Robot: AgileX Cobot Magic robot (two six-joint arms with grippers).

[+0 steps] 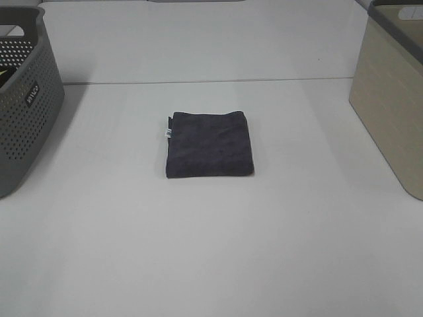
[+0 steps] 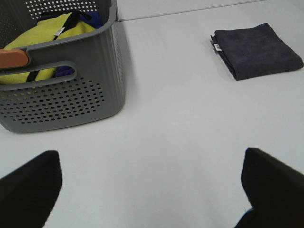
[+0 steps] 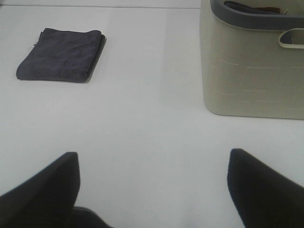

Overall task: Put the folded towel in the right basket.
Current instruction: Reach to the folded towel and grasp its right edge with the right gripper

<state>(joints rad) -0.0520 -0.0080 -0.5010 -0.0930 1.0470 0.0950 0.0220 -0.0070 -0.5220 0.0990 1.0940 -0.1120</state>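
A dark purple folded towel point(image 1: 209, 144) lies flat in the middle of the white table. It also shows in the left wrist view point(image 2: 256, 50) and in the right wrist view point(image 3: 60, 61). The beige right basket point(image 1: 392, 99) stands at the right edge, also in the right wrist view point(image 3: 251, 66). My left gripper point(image 2: 152, 190) is open and empty, well short of the towel. My right gripper point(image 3: 152, 187) is open and empty, between towel and basket, far from both. Neither gripper shows in the exterior high view.
A grey perforated basket point(image 1: 26, 99) stands at the left edge; in the left wrist view it point(image 2: 71, 102) holds yellow and blue cloth. A seam point(image 1: 198, 82) runs across the table behind the towel.
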